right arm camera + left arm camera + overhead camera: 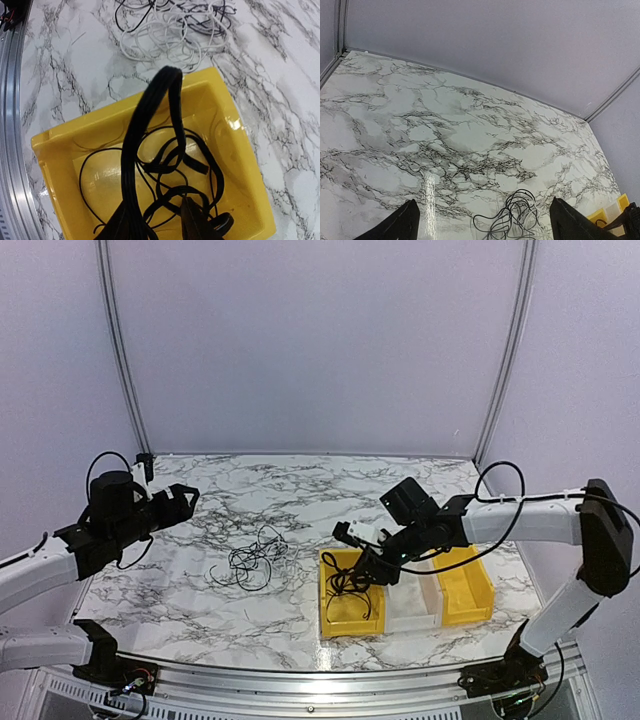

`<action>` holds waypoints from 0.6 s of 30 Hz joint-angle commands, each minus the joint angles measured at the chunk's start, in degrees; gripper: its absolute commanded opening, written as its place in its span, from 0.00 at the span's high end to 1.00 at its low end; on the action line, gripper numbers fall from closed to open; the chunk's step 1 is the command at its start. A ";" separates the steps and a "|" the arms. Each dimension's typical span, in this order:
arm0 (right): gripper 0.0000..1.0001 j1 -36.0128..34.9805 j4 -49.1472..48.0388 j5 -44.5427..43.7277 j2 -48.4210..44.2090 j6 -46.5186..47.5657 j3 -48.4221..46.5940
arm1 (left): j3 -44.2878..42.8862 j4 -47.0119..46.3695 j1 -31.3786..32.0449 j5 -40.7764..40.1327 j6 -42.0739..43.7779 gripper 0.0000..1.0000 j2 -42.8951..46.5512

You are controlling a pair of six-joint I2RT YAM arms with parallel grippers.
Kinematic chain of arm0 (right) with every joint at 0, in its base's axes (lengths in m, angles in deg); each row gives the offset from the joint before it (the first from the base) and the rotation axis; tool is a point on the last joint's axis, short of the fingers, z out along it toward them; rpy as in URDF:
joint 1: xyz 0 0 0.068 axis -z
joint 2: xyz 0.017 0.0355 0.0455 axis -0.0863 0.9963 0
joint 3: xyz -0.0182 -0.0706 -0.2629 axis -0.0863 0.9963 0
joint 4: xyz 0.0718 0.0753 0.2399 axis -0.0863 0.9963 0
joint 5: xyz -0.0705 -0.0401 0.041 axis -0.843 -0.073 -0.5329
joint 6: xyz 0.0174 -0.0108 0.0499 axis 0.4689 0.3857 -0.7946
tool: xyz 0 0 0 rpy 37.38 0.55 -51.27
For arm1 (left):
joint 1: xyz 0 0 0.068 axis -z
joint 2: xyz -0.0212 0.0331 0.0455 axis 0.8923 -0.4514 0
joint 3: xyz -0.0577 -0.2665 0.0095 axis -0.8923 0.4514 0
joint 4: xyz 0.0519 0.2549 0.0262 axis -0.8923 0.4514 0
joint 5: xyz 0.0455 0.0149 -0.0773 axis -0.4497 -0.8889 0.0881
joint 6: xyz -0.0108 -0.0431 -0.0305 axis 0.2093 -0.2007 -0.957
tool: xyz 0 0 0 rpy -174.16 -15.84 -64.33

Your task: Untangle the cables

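A loose tangle of thin black and white cables (255, 565) lies on the marble table, left of centre; it also shows as cables (517, 217) and cables (175, 30). A flat black cable (170, 165) lies coiled in a yellow bin (324, 590), bin (220, 100). One loop of it (150, 110) arches up along the left finger of my right gripper (152, 222). That gripper (365, 570) hangs over the bin with its jaws apart. My left gripper (185, 502) hovers wide open up and to the left of the tangle, gripper (482, 204), nothing between its fingers.
A white bin (412, 605) and a second yellow bin (462, 585) stand side by side right of the first yellow bin. The metal rail (12, 150) of the table's near edge runs close beside the bin.
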 commanded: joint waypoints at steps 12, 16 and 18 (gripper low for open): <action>0.44 -1.02 3.05 3.07 -1.26 1.14 -12.39 | -2.82 3.18 -0.18 4.29 1.68 0.11 -4.53; 0.43 -2.12 3.04 3.75 -0.16 1.28 -11.77 | -2.94 3.96 -0.16 5.29 2.41 0.11 -4.79; 0.43 -2.24 2.98 3.56 -0.03 0.72 -11.06 | -3.16 5.05 -0.16 5.36 2.55 0.12 -5.60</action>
